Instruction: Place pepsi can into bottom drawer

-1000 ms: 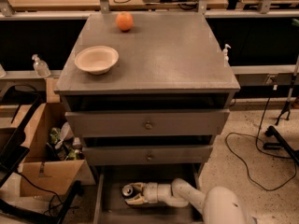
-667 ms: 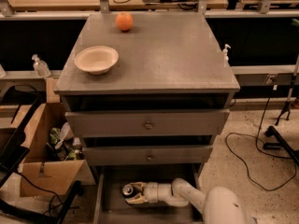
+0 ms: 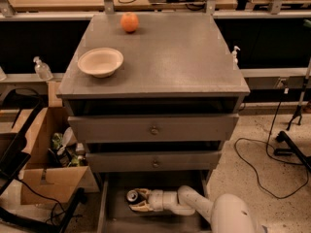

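Observation:
The bottom drawer (image 3: pixel 114 212) is pulled out at the foot of the grey cabinet, a shallow grey tray. The pepsi can (image 3: pixel 133 196) stands upright inside it, at the left middle, its silver top facing the camera. My gripper (image 3: pixel 137 201) reaches into the drawer from the lower right on its white arm. Its pale fingers (image 3: pixel 138 208) lie around the can, one above and one below. The can's body is mostly hidden between them.
An orange (image 3: pixel 129 22) and a white bowl (image 3: pixel 100 61) sit on the cabinet top (image 3: pixel 184 57). Two upper drawers with round knobs (image 3: pixel 154 129) are shut. An open cardboard box (image 3: pixel 46 174) with clutter stands at the left. Cables (image 3: pixel 252 164) lie on the floor at the right.

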### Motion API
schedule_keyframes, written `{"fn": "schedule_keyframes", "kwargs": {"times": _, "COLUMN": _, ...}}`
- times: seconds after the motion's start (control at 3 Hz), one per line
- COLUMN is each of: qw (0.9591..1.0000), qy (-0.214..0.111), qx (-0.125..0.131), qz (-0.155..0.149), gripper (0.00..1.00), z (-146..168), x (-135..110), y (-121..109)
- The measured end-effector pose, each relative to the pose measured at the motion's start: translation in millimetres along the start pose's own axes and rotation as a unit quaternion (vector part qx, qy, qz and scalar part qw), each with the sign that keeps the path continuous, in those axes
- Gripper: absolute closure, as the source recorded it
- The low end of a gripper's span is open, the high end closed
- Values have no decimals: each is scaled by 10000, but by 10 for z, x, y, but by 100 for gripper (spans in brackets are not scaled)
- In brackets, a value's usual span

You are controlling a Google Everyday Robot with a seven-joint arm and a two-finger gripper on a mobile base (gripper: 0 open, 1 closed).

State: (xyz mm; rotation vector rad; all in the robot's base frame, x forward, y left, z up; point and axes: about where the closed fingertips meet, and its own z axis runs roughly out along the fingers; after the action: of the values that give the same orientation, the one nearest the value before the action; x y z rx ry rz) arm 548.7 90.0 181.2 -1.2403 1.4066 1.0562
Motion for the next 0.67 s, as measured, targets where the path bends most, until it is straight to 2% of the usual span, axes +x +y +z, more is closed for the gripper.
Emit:
{"fn": "schedule_keyframes", "kwargs": {"times": 0.33, "qw": 10000, "qy": -9, "qx": -17, "qz": 5, "gripper": 11, "z": 22, "x": -3, "y": 13}}
{"fn": "schedule_keyframes", "kwargs": {"times": 0.67, "qw": 10000, "qy": -15, "qx": -29, "qz": 9, "gripper": 0, "z": 37, "x": -6, "y": 23}}
